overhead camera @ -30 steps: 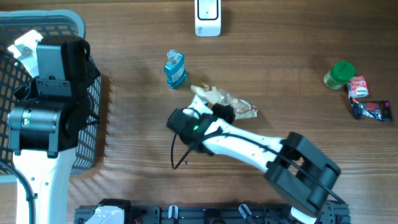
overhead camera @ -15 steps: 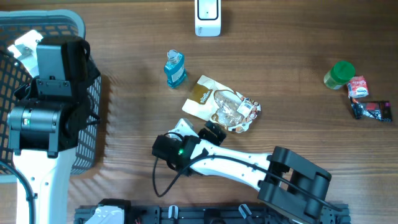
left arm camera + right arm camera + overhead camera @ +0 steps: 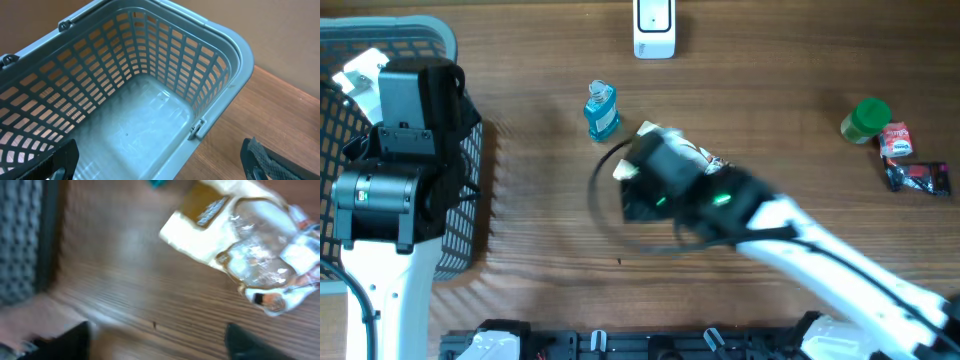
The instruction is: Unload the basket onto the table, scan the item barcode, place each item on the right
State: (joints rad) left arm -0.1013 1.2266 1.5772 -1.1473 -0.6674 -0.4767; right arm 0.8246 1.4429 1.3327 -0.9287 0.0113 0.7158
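Observation:
The item is a cream and clear snack bag [image 3: 250,245] lying flat on the wooden table. In the overhead view my blurred right arm covers most of the bag [image 3: 648,130]. My right gripper [image 3: 162,342] hovers open above the table just short of the bag, with only bare wood between its fingertips. A white scanner [image 3: 654,28] stands at the table's far edge. My left gripper [image 3: 157,167] hangs open and empty over the rim of the grey basket [image 3: 220,60].
A small blue bottle [image 3: 602,110] stands just left of the bag. At the far right are a green-capped jar [image 3: 867,120], a red packet [image 3: 896,140] and a dark packet [image 3: 920,178]. The basket [image 3: 420,30] fills the left side.
The right gripper went from shut on the crumpled bag to open. The bag dropped flat on the table. The arm pulled back toward the front, then swung over the bag again. The left arm stayed still.

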